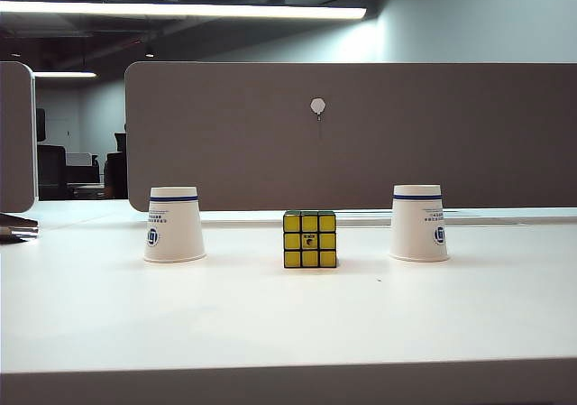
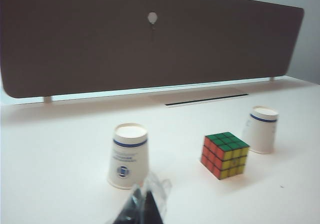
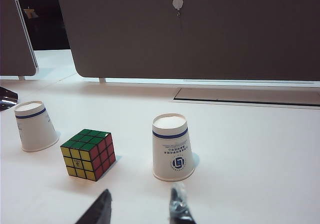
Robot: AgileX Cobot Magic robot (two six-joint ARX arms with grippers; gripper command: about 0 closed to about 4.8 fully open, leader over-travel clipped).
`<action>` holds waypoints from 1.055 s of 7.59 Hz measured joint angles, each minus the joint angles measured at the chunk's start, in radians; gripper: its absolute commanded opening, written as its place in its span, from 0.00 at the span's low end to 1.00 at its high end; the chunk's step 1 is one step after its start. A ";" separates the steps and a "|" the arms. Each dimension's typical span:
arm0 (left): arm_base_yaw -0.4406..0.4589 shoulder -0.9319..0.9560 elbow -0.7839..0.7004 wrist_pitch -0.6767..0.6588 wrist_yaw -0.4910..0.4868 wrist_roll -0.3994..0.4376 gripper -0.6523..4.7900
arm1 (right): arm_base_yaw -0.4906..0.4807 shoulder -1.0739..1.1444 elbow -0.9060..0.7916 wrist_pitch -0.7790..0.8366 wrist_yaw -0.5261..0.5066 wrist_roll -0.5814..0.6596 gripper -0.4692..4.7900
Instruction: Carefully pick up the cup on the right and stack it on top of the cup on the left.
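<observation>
Multicoloured plastic puzzle cube (image 1: 310, 239) mid-worktop. Right white paper cup (image 1: 419, 223), blue-banded, upside down, right of cube; left white paper cup (image 1: 174, 224) upside down, left of cube. Right tool (image 3: 139, 208) short of right cup, fingers apart, empty, cropped. Left tool (image 2: 143, 207) blurred, tips together, clenched. Exterior view: no tools.

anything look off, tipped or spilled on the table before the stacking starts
Nothing stands out. Both paper cups, the left cup and the right cup, stand upside down and undamaged, with the puzzle cube between them. No spill. The right gripper is open short of the right cup; the left gripper looks shut.
</observation>
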 measured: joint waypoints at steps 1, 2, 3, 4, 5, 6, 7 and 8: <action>-0.064 0.000 0.000 0.000 0.047 0.000 0.17 | 0.076 0.241 0.000 0.221 0.028 -0.010 0.37; -0.070 0.000 0.000 0.000 0.046 0.000 0.17 | 0.082 0.276 0.000 0.247 0.028 -0.016 0.38; -0.076 0.000 0.000 0.000 0.039 0.000 0.15 | 0.090 0.316 0.000 0.275 0.029 -0.024 0.61; -0.080 0.000 0.000 0.031 -0.017 0.000 0.13 | 0.132 0.999 0.245 0.593 0.031 -0.085 0.61; -0.080 0.000 0.000 0.033 -0.018 0.000 0.11 | 0.134 1.121 0.327 0.605 0.002 -0.084 0.61; -0.080 0.000 0.000 0.039 -0.021 0.000 0.11 | 0.144 1.184 0.379 0.611 0.000 -0.085 0.61; -0.080 0.000 0.000 0.045 -0.019 0.000 0.11 | 0.144 1.183 0.382 0.642 0.031 -0.103 0.70; -0.080 0.000 0.000 0.061 0.003 0.000 0.11 | 0.144 1.188 0.382 0.649 0.058 -0.154 0.70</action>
